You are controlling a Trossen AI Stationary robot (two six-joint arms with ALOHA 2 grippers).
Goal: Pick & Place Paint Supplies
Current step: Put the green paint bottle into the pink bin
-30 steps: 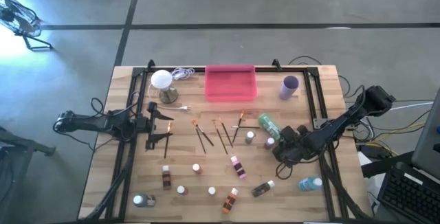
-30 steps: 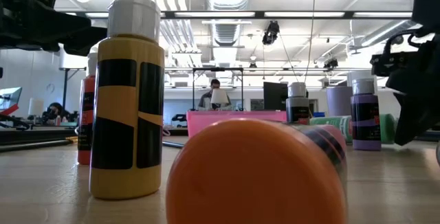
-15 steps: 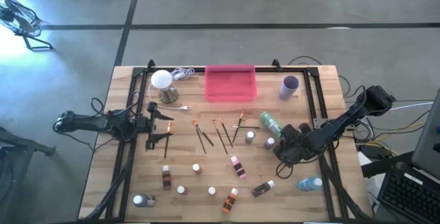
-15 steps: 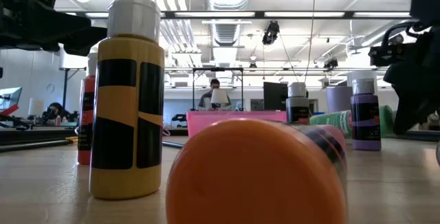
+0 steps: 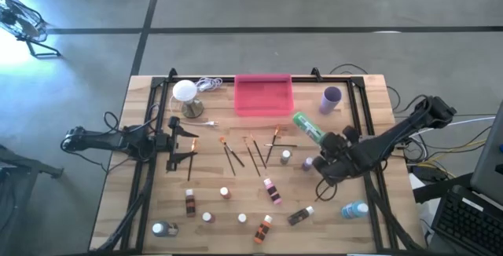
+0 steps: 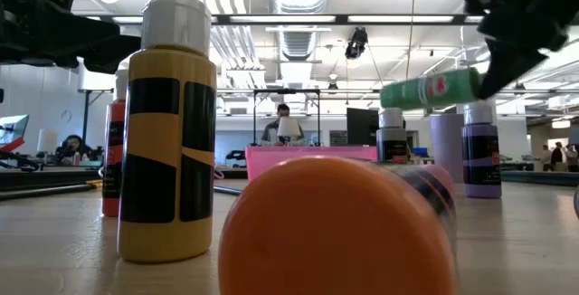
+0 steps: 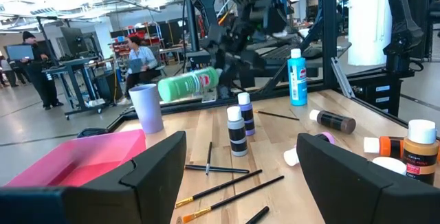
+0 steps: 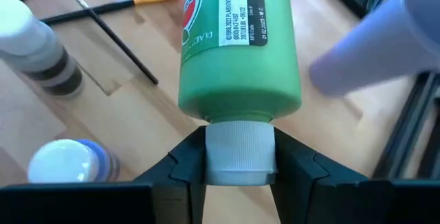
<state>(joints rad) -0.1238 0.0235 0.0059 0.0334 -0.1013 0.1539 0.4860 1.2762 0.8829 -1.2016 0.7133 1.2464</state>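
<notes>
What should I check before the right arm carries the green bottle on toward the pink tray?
1. Grip: right tool clamps the white cap of the green bottle: ok.
2. Lift: bottle hangs horizontal, clear of the table: ok.
3. Grip security, cap-only hold: cannot tell.
4. Pink tray unoccupied: ok.
5. Path: purple cup stands beside the tray, apart from the bottle: ok.
6. Left tool open, waiting at the table's left: ok.
</notes>
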